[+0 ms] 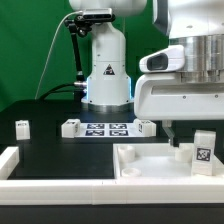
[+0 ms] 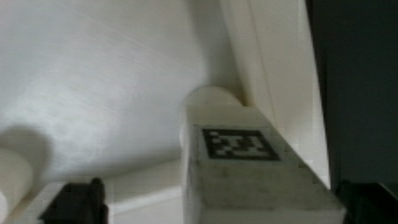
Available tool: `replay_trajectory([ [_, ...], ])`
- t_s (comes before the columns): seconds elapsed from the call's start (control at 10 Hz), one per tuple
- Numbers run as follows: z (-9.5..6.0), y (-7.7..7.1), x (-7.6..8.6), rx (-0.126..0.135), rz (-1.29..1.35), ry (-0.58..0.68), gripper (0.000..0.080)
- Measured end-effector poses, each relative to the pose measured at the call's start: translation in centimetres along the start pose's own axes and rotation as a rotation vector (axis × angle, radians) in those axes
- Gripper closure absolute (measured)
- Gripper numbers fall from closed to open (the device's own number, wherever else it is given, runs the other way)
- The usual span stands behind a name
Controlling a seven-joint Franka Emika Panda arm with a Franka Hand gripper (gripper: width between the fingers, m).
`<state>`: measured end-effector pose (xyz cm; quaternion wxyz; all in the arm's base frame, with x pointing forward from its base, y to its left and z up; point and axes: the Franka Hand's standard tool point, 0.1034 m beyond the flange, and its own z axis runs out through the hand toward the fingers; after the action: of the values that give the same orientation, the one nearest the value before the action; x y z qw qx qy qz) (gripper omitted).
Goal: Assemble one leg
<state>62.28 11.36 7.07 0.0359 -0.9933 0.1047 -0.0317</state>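
Green curtain hangs behind everything, and below it a black table [image 1: 60,150] carries the parts. Biggest in the room is the white robot arm [image 1: 105,60], its base standing at the back, with its bulky wrist housing filling the exterior view's right. Under that housing lies the large white panel [image 1: 150,165] with raised rims, taking up the front of the table on the exterior view's right. A white rail [image 1: 12,160] runs along the front edge on the exterior view's left. Further back, flat on the table, sits the marker board [image 1: 107,128] with its grid of printed tags. Well apart from it, toward the exterior view's left, stands a small white block [image 1: 22,127]. The leg [image 1: 204,152] stands upright on the panel (tag facing out), tucked against the panel's rim in the wrist view [image 2: 240,150]. The gripper [image 1: 178,137] hangs just beside it over the panel; it is wide open.
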Motion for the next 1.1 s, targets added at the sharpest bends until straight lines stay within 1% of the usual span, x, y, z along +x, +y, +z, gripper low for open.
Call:
replay_trajectory([
  [0.1,0.00,0.01,0.00,0.000,0.019,0.000,0.0151],
  [0.2,0.00,0.03,0.01,0.000,0.019,0.000,0.0263],
  [0.3,0.00,0.04,0.02,0.000,0.020,0.000,0.0397],
  [0.4,0.00,0.04,0.02,0.000,0.020,0.000,0.0397],
  [0.5,0.00,0.04,0.02,0.000,0.022,0.000,0.0509],
  [0.6,0.00,0.03,0.02,0.001,0.078,0.000,0.0508],
  [0.7,0.00,0.04,0.02,0.000,0.079,0.000,0.0508],
  [0.8,0.02,0.01,0.03,0.005,0.133,0.005,0.0508],
  [0.9,0.11,0.03,-0.08,0.022,0.373,0.030,0.0508],
  [1.0,0.13,0.14,-0.12,0.038,0.545,0.039,0.0508],
  [1.1,0.15,0.15,-0.18,0.048,0.699,0.037,0.0508],
])
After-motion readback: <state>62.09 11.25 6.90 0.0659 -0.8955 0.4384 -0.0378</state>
